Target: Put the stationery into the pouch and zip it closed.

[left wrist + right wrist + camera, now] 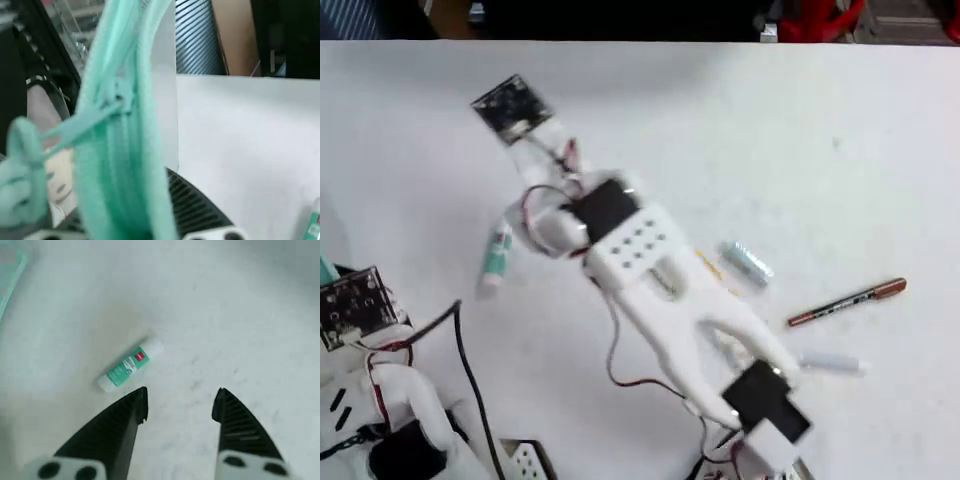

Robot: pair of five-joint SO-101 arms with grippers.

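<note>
A mint green pouch (125, 150) with its zipper pull (75, 125) hangs upright in my left gripper (150, 195), which is shut on its edge; one black finger (192, 207) shows beside the fabric. In the high view a sliver of the pouch (325, 268) sits at the table's left edge. A white and green glue stick (131, 365) lies on the table just ahead of my right gripper (181, 400), which hangs open above the table with nothing between its fingers. From above, the glue stick (497, 256) lies left of the outstretched right arm (650, 270).
To the right of that arm lie a brown-red marker (847, 302), a small silvery wrapped item (746, 262) and a white stick (830, 362). A yellow object (708, 264) is partly hidden under the arm. The left arm's base (380, 420) fills the front left corner.
</note>
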